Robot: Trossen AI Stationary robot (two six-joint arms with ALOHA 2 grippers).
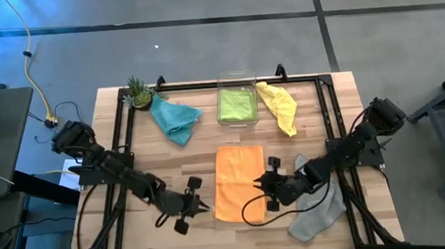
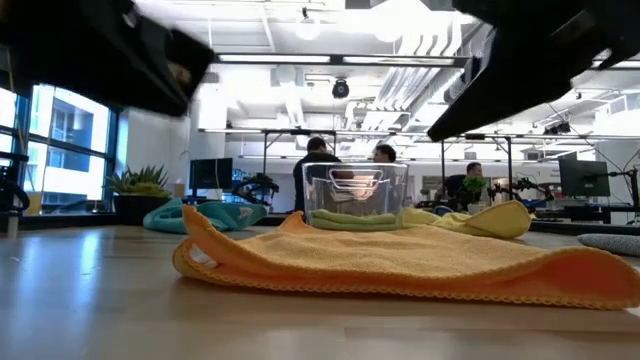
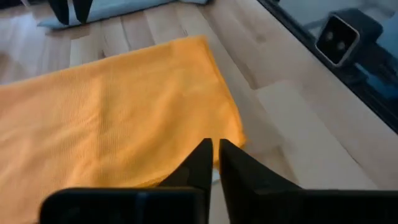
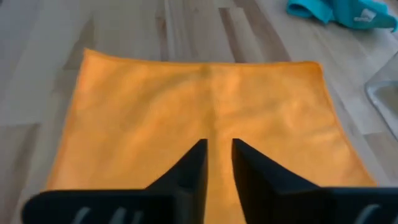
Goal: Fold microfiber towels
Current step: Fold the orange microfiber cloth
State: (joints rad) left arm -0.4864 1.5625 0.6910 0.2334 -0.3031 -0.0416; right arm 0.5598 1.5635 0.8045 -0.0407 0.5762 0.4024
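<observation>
The orange towel [image 1: 239,183] lies folded flat at the table's middle front; it also shows in the low view [image 2: 400,265] and in both wrist views [image 3: 112,106] [image 4: 205,106]. My left gripper [image 1: 201,210] hovers shut just above the towel's near left corner [image 3: 214,146]. My right gripper [image 1: 261,187] hovers over the towel's right edge, its fingers a narrow gap apart [image 4: 217,146]. The grey towel [image 1: 321,208] lies crumpled under the right arm. The teal towel [image 1: 174,119] and the yellow towel [image 1: 278,104] lie at the back. The lime green towel [image 1: 237,103] lies in the clear bin.
The clear plastic bin [image 1: 235,80] stands at the back middle. A small spiky plant [image 1: 138,90] stands at the back left corner. A black frame [image 1: 123,124] runs around the table top. There is bare wood in front of the orange towel. People show in the room behind [image 2: 320,155].
</observation>
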